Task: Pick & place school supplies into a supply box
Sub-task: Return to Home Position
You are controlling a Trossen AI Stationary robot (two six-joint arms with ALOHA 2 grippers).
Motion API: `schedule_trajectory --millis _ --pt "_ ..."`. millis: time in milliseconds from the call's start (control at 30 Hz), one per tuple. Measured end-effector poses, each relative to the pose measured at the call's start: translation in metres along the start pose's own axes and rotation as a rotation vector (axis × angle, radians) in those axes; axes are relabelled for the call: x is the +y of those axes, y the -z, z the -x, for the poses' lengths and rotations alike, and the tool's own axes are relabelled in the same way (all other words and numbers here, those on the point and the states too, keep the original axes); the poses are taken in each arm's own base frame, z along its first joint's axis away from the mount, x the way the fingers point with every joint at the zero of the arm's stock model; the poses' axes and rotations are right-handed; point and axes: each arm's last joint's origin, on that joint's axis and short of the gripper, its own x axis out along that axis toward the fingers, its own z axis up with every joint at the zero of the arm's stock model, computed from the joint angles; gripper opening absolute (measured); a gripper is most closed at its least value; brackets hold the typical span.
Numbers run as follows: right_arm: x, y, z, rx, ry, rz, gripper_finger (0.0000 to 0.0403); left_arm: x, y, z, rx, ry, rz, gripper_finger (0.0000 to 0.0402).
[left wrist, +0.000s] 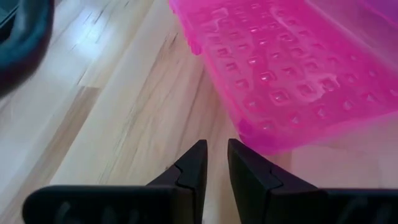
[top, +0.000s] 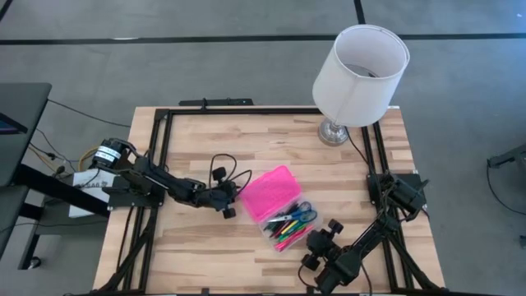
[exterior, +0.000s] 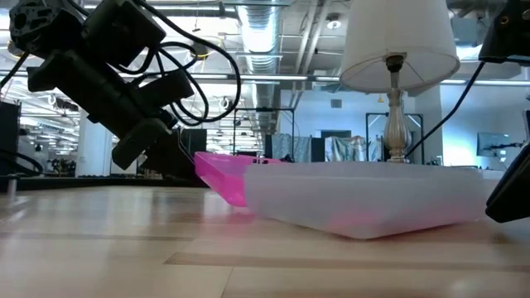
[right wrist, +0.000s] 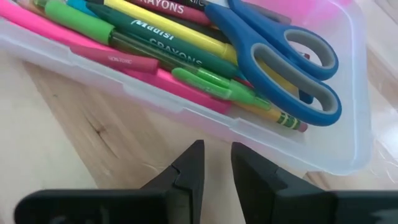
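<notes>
Supply box (top: pixel 283 215) packed, pink lid (top: pixel 269 191) flung open.
Light, slick, probably flexible plastic (take the lid's edge) — left gripper (left wrist: pixel 214 163) and right gripper (right wrist: pixel 216 163) narrowly apart, empty.

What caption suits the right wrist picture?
Blue scissors and crayons lying in the clear supply box, right gripper empty.

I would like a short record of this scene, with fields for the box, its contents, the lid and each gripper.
box: clear base, open, on the table
contents: scissors, pens and crayons, all inside
lid: pink, folded back, outer edge raised
left gripper: beside the lid, fingers slightly apart, empty
right gripper: beside the base, fingers slightly apart, empty
other: lamp at far edge
</notes>
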Motion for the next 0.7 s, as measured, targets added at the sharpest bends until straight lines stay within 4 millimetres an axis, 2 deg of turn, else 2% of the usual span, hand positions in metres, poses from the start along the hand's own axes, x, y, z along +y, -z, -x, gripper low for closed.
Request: schedule_trajectory --millis 700 --pt "-0.0083 -0.0062 -0.0062 0.02 0.076 0.031 0.0075 -0.0095 0.0002 0.005 -0.018 0.056 -0.079 0.0061"
